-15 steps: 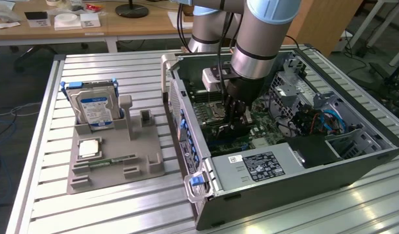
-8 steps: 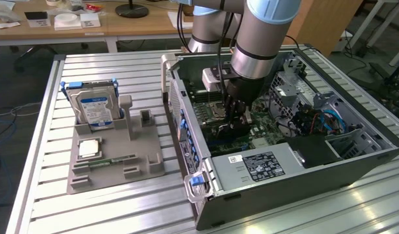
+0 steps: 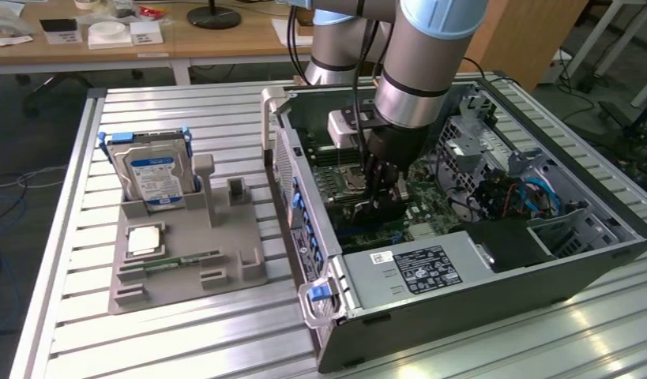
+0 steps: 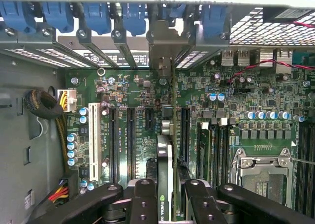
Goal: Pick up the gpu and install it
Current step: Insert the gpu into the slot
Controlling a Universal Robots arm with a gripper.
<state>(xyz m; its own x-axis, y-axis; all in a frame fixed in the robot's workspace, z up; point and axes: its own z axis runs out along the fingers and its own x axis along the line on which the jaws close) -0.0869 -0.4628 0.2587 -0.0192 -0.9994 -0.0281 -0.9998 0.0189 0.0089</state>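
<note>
Right now I am down inside the open computer case (image 3: 576, 260), and my gripper (image 4: 165, 197) is clamped on the gpu (image 4: 165, 155), 1 finger pad (image 4: 143, 199) on each flat face. I hold the card on edge, so from the wrist view I look along its thin black length, with the green logo mark between my fingers. Its silvery bracket (image 4: 161, 56) stands at the far end from me, against the rear wall of the case, among the blue slot clips (image 4: 93, 15).

Below the card is the motherboard (image 4: 256, 86). The long black expansion slots (image 4: 130, 140) run parallel to the card, some on either side of my jaws. I cannot tell whether the card's lower edge is already in a slot or only above one, because the card itself hides that line.

As I judge it, the main risk is misalignment. If the card's edge sits slightly off its slot, pressing down would grind the contacts on the slot's lip or bend the board. If the bracket catches on the rear wall, the card would tilt in my grip. My hold covers only a narrow part of the card, so a skewed push could also make it pivot between my pads. The capacitors (image 4: 84, 113) close beside the slots could be struck.
</note>
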